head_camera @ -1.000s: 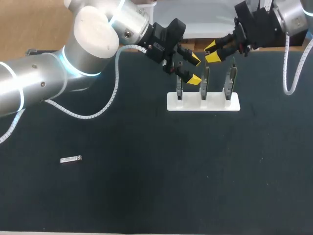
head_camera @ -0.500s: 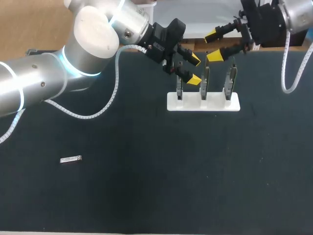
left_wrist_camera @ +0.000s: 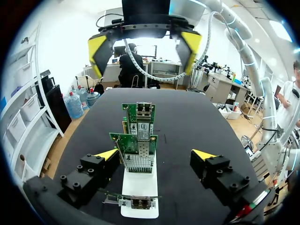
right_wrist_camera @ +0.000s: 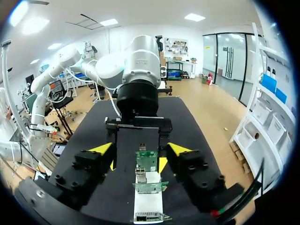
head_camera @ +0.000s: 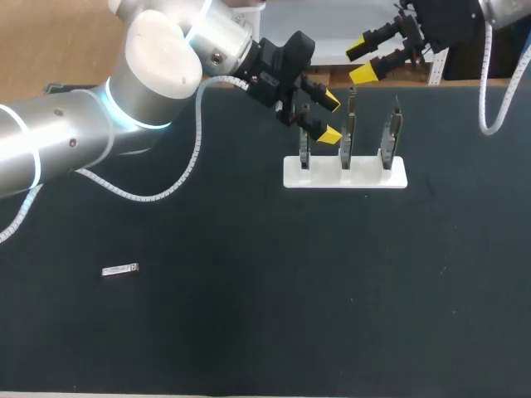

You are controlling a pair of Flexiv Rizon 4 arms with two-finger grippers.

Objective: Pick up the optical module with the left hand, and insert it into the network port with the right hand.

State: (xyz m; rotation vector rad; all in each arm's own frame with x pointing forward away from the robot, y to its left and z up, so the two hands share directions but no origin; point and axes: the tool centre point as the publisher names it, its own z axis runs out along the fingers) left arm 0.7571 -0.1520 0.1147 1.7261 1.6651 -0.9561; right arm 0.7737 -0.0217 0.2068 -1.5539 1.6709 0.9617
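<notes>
Silver optical module (head_camera: 120, 270) is lying well apart from my left gripper (head_camera: 330, 117) — released, hovering beside the network cards (head_camera: 346, 133); swinging away carelessly, I'm risking clipping them. Meanwhile my right gripper (head_camera: 360, 60) is hanging released too.

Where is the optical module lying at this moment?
In the head view, the optical module lies on the table, at its left, far from the white stand.

The optical module (head_camera: 120, 270) is a little silver bar lying flat on the tabletop, well apart from the left hand (head_camera: 331, 117). Three green network port cards (head_camera: 349, 133) stand upright in a white holder (head_camera: 344, 175), right beside that hand.
</notes>
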